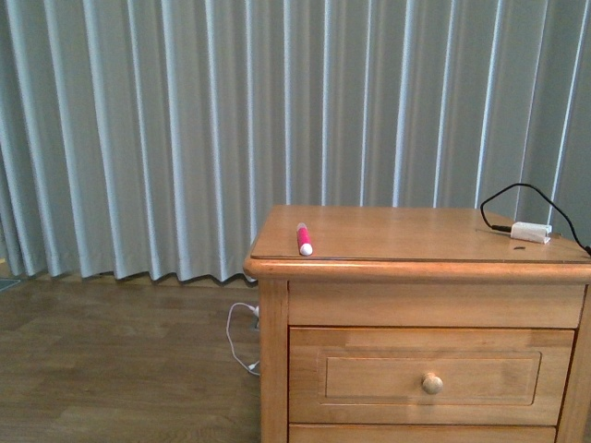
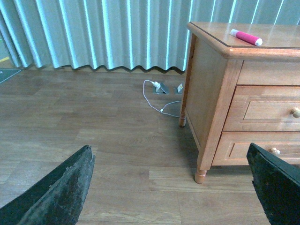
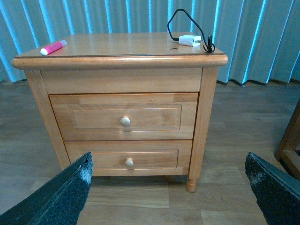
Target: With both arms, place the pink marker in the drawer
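The pink marker (image 1: 304,238) lies on the wooden nightstand top near its front left corner, white end toward the front edge. It also shows in the left wrist view (image 2: 245,37) and the right wrist view (image 3: 53,47). The drawer (image 1: 431,376) is the upper one, shut, with a round knob (image 1: 432,383); the right wrist view shows it too (image 3: 124,116). My left gripper (image 2: 171,187) is open and empty, low over the floor left of the nightstand. My right gripper (image 3: 168,190) is open and empty, in front of the nightstand. Neither arm shows in the front view.
A white adapter (image 1: 531,232) with a black cable lies at the top's back right. A lower drawer (image 3: 126,158) sits under the upper one. A white cord and plugs (image 2: 159,89) lie on the wood floor by the curtain. Another piece of furniture (image 3: 289,140) stands to the right.
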Controlling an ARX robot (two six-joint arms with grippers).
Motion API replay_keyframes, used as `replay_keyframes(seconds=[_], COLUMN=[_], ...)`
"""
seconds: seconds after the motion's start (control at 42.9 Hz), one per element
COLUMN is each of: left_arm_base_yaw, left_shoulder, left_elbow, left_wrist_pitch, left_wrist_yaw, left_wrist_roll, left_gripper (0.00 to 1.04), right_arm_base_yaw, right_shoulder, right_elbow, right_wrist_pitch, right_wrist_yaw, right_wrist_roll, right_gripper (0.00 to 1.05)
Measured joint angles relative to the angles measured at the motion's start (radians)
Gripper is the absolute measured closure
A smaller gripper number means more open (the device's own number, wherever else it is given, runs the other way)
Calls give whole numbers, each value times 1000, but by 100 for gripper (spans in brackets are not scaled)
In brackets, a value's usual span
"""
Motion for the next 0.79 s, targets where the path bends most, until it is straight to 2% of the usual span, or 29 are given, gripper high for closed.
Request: replay_keyframes(seconds=[0.793], left_arm_base_yaw=[0], left_shoulder=[0], left_elbow=[0], left_wrist_pitch=[0], left_wrist_yaw=[0], left_wrist_roll=[0], left_gripper=[6], right_arm_base_yaw=[0], right_shoulder=[0], right_elbow=[0], right_wrist_pitch=[0], right_wrist_yaw=[0], right_wrist_roll=[0], right_gripper=[9])
